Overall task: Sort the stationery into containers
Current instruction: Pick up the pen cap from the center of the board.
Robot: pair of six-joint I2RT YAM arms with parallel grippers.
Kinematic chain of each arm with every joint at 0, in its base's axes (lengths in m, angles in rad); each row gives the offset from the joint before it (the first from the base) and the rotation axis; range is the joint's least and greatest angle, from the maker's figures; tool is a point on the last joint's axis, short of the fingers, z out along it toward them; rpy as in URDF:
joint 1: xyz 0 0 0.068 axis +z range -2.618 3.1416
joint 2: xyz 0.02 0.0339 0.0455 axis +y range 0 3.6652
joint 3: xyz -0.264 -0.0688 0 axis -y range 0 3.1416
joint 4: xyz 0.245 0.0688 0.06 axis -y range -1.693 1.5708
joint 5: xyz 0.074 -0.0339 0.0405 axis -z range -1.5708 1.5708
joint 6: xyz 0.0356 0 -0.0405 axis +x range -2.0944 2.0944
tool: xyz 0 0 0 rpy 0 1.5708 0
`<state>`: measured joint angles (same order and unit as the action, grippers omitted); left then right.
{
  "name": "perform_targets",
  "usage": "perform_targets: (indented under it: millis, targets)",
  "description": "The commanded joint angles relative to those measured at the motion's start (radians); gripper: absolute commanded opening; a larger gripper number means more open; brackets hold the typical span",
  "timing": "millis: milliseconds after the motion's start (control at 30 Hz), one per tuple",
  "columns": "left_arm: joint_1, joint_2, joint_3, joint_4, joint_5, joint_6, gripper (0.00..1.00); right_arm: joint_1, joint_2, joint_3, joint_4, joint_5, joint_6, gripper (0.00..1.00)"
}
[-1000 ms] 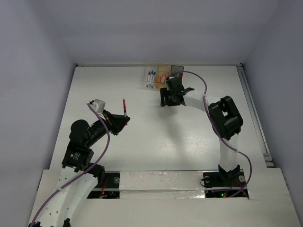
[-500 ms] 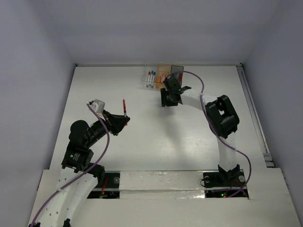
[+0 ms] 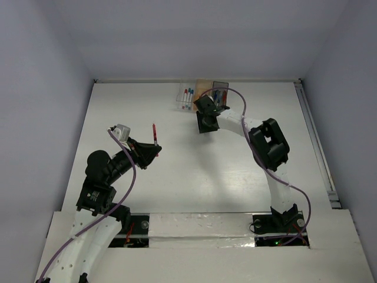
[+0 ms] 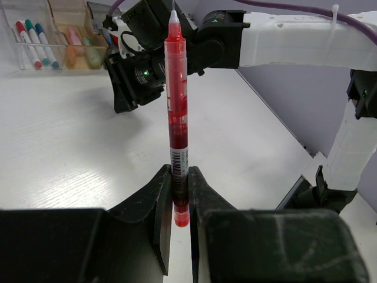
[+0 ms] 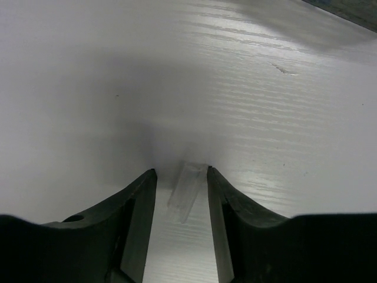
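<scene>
The left gripper (image 4: 180, 184) is pressed together on the lower end of a red pen (image 4: 177, 88), which stands upright out of the fingers, pale tip up, clear of the table (image 3: 118, 106). That arm is folded high over the near left of the table, its wrist pointing right. The right gripper (image 5: 181, 175) is partly spread and points down at the table, straddling a small pale flat piece (image 5: 187, 190) that lies on the surface. The piece sits close against the right finger with a gap on the left; whether it is touched I cannot tell. The right arm reaches far, elbow bent, its wrist just near of the three bins at the far edge: clear bin (image 3: 181, 99), orange bin (image 3: 202, 84), dark bin (image 3: 222, 86). Capped markers (image 4: 32, 41) lie in the clear bin.
</scene>
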<state>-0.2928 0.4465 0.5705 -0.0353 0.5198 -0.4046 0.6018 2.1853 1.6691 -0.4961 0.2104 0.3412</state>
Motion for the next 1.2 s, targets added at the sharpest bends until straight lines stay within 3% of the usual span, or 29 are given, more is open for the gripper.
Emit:
perform_targets:
  millis: [0,167,500,667,900,1067,1167]
  targets:
    - [0.004,-0.012,0.011,0.037,0.017,0.009,0.0,0.024,0.047,0.038,-0.093,0.044,-0.011,0.48]
    - [0.004,-0.012,0.011,0.037,0.017,0.009,0.0,0.033,0.076,0.067,-0.136,0.06,-0.015,0.41]
    - [0.004,-0.011,0.011,0.037,0.016,0.009,0.0,0.033,0.067,0.041,-0.127,0.047,0.001,0.0]
    - [0.004,-0.003,0.009,0.037,0.016,0.009,0.0,0.033,-0.01,-0.031,-0.006,0.006,0.008,0.0]
    - [0.004,0.02,0.008,0.038,0.031,0.007,0.0,0.033,-0.341,-0.302,0.373,-0.161,0.053,0.0]
    - [0.004,0.044,0.002,0.046,0.062,0.007,0.0,0.064,-0.569,-0.469,0.624,-0.261,0.169,0.0]
    - [0.004,0.058,0.0,0.052,0.078,0.006,0.0,0.096,-0.657,-0.526,0.734,-0.24,0.223,0.0]
